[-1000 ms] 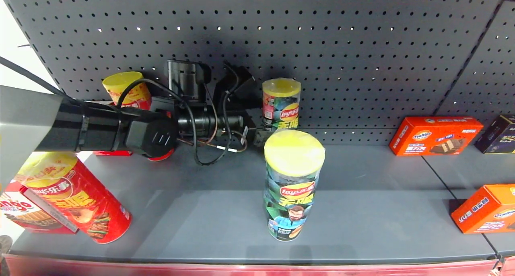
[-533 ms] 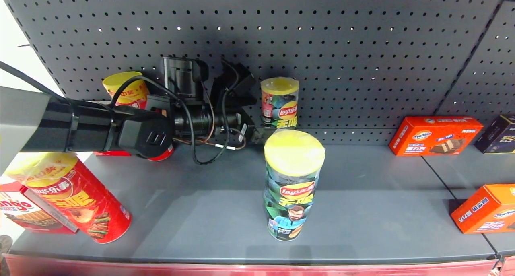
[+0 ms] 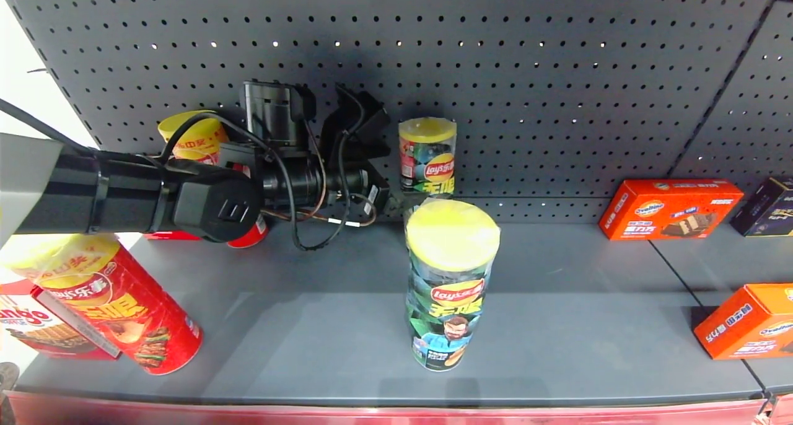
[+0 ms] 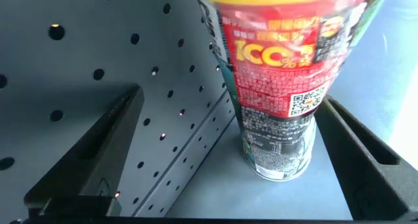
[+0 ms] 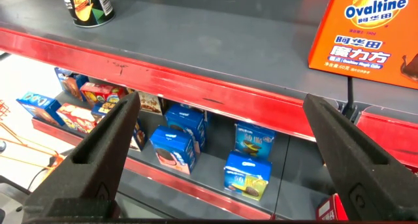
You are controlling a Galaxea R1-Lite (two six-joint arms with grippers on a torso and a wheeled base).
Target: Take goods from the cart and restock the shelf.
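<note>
Two green chip cans with yellow lids stand on the grey shelf [image 3: 557,326]. The front can [image 3: 449,289] is near the shelf's middle. The rear can [image 3: 427,158] stands upright close to the perforated back panel. My left gripper [image 3: 395,197] comes in from the left at the rear can's mid-height. In the left wrist view the rear can [image 4: 281,106] sits between the fingers of the left gripper [image 4: 232,93], which is open: one finger is close to the can, the other [image 4: 91,152] well apart. My right gripper [image 5: 222,119] hangs open and empty in front of the lower shelves.
Red chip cans stand at the left [image 3: 133,316] and back left [image 3: 195,137], beside a red biscuit box [image 3: 37,326]. Orange boxes [image 3: 672,207] [image 3: 743,319] and a dark box [image 3: 768,205] lie at the right. Blue packs [image 5: 176,145] stand on the lower shelf. Bare shelf lies right of the front can.
The left arm and the rear green can have shifted slightly left and toward the back panel. The front can has not moved.
</note>
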